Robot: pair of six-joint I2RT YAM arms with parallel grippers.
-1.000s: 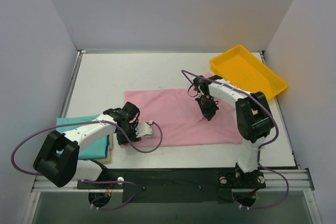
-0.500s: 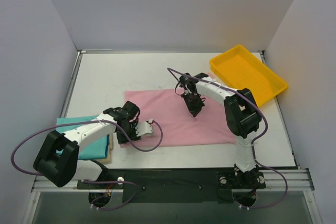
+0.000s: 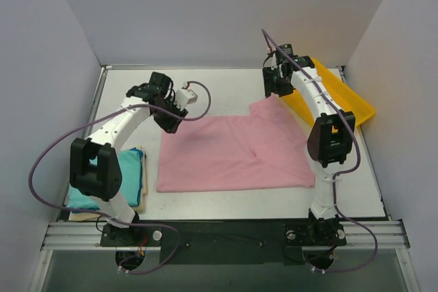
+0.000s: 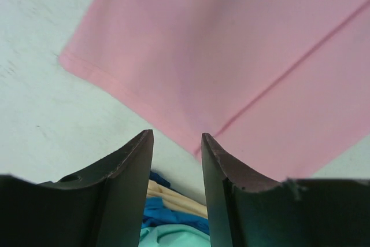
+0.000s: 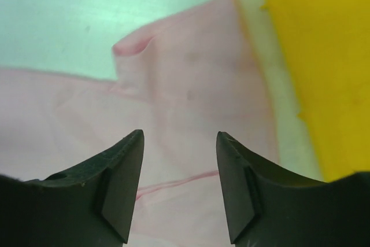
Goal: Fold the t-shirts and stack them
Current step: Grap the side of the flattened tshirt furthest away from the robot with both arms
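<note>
The light pink t-shirt (image 3: 233,158) lies spread flat in the middle of the surface (image 3: 205,90), with one sleeve reaching just beside the yellow tray (image 3: 345,104) at the far right. The teal t-shirt (image 3: 130,169) sits folded on the cream t-shirt (image 3: 144,193) at the near left. The left hand (image 3: 169,121) hangs over the pink shirt's far left corner, fingers slightly apart and empty. The right hand (image 3: 276,88) hangs over the sleeve, fingers wider apart, also empty.
</note>
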